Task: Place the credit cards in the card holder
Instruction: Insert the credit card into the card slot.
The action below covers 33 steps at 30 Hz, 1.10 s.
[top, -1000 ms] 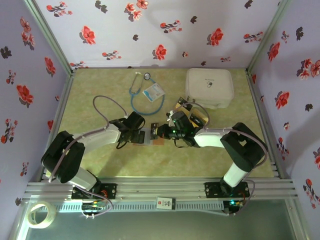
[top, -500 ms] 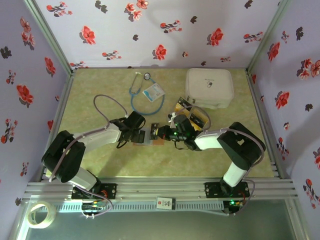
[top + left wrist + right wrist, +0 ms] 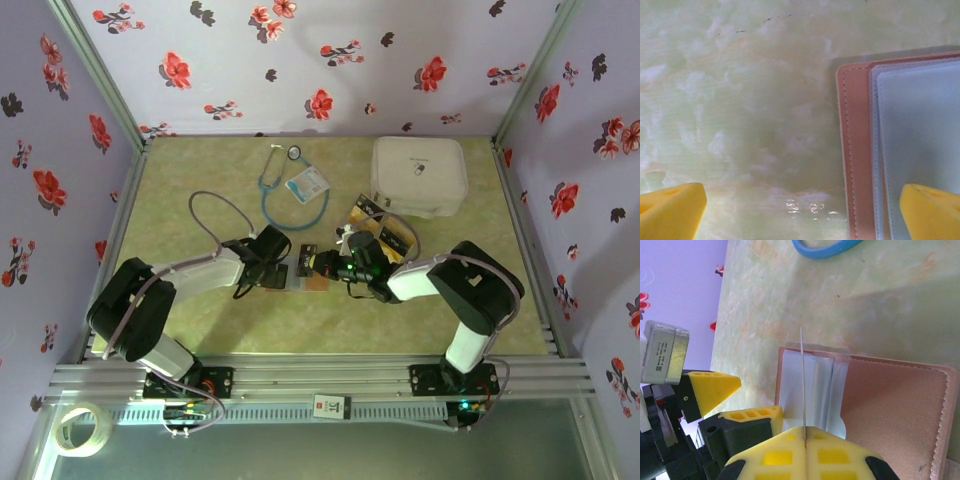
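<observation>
R gripper [image 3: 805,446] pinches a thin flat credit card [image 3: 802,375], edge-on, over the open tan leather-like card holder [image 3: 890,405]. L gripper [image 3: 800,215] is wide, straddling the holder's edge. Best approach: align the card w/ the greyish clear pocket [image 3: 812,390] mouth, slide slowly.

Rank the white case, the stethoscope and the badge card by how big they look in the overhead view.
1. White case, clearly the largest.
2. Stethoscope: its loop spans nearly as far, but it is only thin tubing.
3. Badge card, the smallest, lying inside that loop.
</observation>
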Tool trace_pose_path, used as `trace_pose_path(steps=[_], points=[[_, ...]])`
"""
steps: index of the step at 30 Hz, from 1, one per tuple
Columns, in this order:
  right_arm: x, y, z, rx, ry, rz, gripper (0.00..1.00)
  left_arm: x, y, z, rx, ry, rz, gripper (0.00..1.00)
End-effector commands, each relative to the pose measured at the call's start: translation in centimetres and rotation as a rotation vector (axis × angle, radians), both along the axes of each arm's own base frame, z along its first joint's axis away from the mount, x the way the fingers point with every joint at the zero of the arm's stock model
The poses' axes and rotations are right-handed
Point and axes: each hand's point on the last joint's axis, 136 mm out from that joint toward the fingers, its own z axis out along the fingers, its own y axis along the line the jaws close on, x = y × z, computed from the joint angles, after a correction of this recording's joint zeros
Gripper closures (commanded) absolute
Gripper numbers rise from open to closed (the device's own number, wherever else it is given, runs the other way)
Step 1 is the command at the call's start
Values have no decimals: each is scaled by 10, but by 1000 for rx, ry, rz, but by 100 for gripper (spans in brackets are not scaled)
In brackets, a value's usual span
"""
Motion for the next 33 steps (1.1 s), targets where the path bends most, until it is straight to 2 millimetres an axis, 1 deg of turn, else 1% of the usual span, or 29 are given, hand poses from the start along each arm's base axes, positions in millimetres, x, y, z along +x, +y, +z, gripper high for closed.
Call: trace_pose_path(steps=[1, 23, 33], points=[[4, -2, -5, 13, 0, -21, 100, -7, 13, -7, 44, 16, 34, 0], [1, 2, -22, 51, 38, -14, 100, -9, 14, -6, 38, 10, 40, 0], [-6, 8, -26, 76, 59, 15, 100, -9, 14, -5, 39, 9, 39, 0]])
